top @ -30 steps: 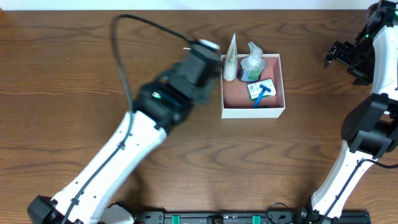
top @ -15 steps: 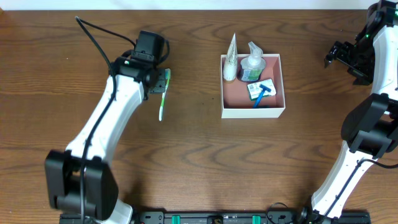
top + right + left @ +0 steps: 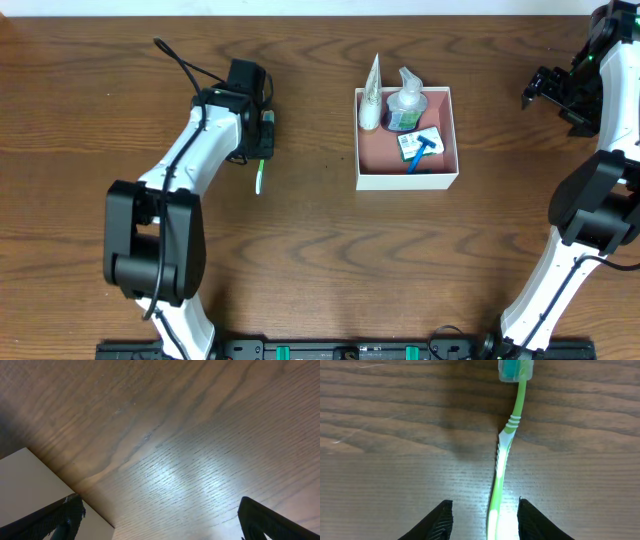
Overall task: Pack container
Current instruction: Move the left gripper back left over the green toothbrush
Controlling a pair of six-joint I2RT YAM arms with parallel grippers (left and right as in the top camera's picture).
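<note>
Container on table, right of centre, toward far edge. Upright, open top.
Inside, along far wall: white tube leaning in far-left corner, clear pump bottle just beside it. Nearer the front: blue razor lying across a small packet. Left part of pink floor bare.
Well left of container: green toothbrush flat on the wood, head in a clear cap.
Left gripper right over the toothbrush, released. Dark fingertips either side of the handle, gap showing on both sides, no contact visible. Handle slightly closer to the right-hand tip in wrist view. Capped head at far end of that view.
Right gripper at far right edge, well apart from container. Released too, fingers spread wide, only wood grain between them. Flat white surface in lower-left corner of right wrist view, cannot tell what.
</note>
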